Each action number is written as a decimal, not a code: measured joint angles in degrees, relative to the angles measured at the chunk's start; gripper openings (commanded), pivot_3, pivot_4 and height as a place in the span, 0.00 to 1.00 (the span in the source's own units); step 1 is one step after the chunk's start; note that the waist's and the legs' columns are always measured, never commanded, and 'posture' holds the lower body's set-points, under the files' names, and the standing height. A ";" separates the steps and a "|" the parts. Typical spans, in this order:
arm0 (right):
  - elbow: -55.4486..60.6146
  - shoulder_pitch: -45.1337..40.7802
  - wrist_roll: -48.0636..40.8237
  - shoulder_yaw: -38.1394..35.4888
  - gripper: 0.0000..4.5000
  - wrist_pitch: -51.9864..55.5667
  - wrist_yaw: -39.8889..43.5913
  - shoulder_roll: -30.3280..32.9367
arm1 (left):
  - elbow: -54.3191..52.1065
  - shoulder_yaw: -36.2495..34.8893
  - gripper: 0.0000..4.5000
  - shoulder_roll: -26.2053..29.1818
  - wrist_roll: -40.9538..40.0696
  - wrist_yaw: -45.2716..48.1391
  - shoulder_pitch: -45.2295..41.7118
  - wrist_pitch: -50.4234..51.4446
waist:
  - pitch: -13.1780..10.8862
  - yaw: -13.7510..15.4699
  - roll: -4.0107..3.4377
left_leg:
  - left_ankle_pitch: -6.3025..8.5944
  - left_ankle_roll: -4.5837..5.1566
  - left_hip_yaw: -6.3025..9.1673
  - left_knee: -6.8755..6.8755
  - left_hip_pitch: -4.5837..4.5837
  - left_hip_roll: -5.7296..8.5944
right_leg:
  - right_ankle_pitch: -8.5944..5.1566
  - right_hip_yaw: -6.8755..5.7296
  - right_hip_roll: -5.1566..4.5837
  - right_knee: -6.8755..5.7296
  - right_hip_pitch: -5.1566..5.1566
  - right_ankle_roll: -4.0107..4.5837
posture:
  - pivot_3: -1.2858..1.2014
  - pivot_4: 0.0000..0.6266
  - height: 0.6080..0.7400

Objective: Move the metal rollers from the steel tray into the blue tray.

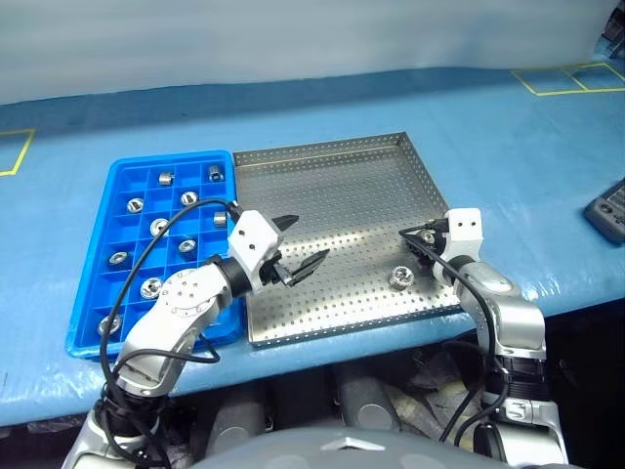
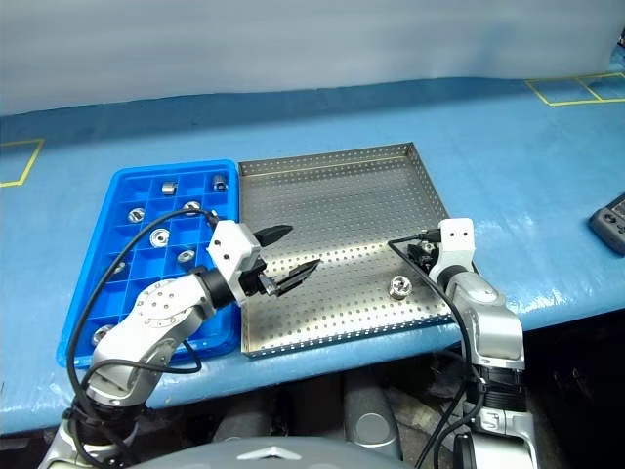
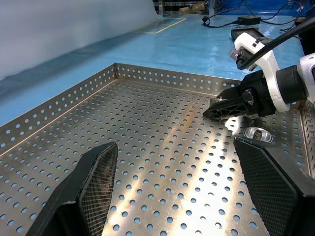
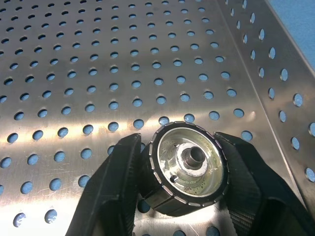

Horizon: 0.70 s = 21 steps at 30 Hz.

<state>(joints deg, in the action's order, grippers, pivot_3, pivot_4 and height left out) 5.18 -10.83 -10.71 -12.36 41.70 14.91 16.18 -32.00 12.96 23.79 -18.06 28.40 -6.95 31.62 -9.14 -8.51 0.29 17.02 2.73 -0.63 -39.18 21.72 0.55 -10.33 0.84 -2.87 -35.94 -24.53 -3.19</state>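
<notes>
Over on the left, the blue tray [image 1: 90, 327] already holds several rollers; just right of it the left tool [image 1: 296, 247] hovers wide and empty above the steel tray [image 1: 332, 176]. Near the right rim, the right tool [image 4: 183, 169] pinches a roller [image 4: 189, 164]. Rounded sides could slip out during lifting.
</notes>
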 measured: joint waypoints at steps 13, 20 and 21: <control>8.33 -0.46 -2.71 6.48 0.42 -0.02 6.19 1.83 | -1.73 -3.60 0.91 2.38 -1.03 0.90 2.18 0.57 | -0.01 -0.14 -0.02 | 0.00 0.00 -0.04 0.00 0.00 -0.06 | 0.01 0.04 0.06 -0.02 -0.06 -0.02 | 0.44 0.24 1.00; 13.38 -9.20 -5.58 16.79 0.42 -1.17 13.94 0.80 | -8.87 -15.40 0.91 7.51 -3.36 -0.59 9.14 5.66 | -0.03 0.70 0.03 | 0.00 -0.01 0.01 0.02 -0.01 -0.08 | 0.01 0.01 0.04 -0.01 -0.08 -0.01 | 0.47 0.24 1.00; 13.44 -10.23 -5.81 18.41 0.42 -1.37 14.76 0.09 | -10.12 -17.15 0.91 8.36 -3.57 -0.84 10.38 6.72 | -0.03 0.98 0.02 | 0.00 -0.02 0.03 0.02 -0.01 -0.08 | 0.00 -0.01 0.04 -0.01 -0.08 0.01 | 0.48 0.24 1.00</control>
<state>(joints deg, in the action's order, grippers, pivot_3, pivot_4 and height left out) 18.62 -21.06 -16.52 6.05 40.33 29.67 16.27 -42.13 -4.19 32.15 -21.63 27.56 3.43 38.34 -9.17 -7.53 0.31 17.02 2.72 -0.60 -39.15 21.70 0.47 -10.33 0.83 -2.83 -35.95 -24.60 -3.18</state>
